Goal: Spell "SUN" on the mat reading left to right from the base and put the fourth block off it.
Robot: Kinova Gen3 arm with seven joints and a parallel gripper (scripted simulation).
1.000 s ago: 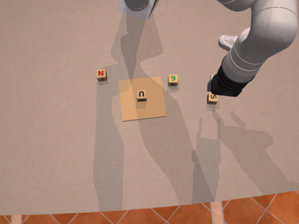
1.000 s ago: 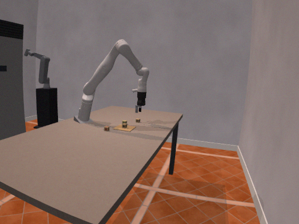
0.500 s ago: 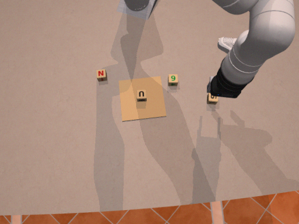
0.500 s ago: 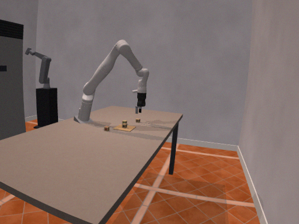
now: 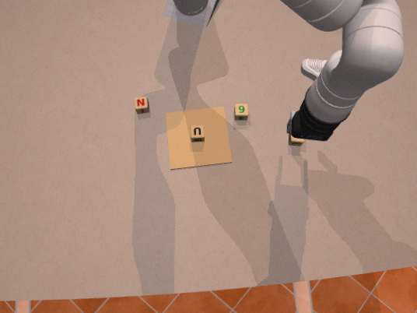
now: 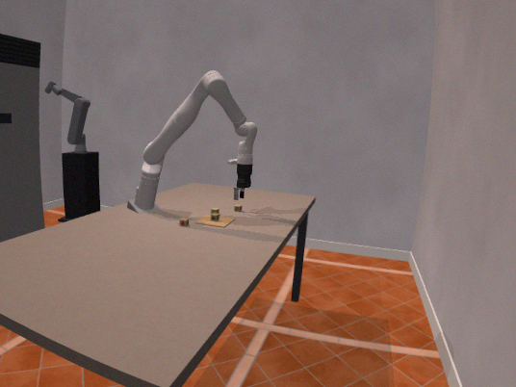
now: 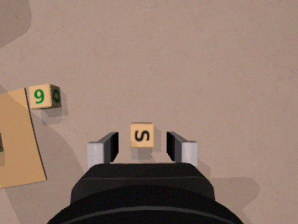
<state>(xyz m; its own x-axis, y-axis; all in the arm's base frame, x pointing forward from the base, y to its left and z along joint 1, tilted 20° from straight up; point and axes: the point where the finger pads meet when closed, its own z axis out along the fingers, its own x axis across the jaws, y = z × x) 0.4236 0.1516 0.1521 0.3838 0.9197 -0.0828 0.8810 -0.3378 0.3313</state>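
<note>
The orange mat (image 5: pixel 198 142) lies on the table with the U block (image 5: pixel 197 133) near its middle. The N block (image 5: pixel 141 104), with a red letter, sits off the mat to its left. The block with the green 9 (image 5: pixel 241 111) sits off the mat by its right edge and also shows in the wrist view (image 7: pixel 44 96). The S block (image 7: pixel 141 136) lies on the table to the right, mostly hidden under the wrist in the top view (image 5: pixel 296 140). My gripper (image 7: pixel 142 142) is open and hangs above the S block, one finger on each side of it in the wrist view.
The arm reaches in from the top right of the top view. The table's front edge (image 5: pixel 210 290) runs along the bottom, with tiled floor beyond. A second arm on a black stand (image 6: pixel 79 159) is far behind the table.
</note>
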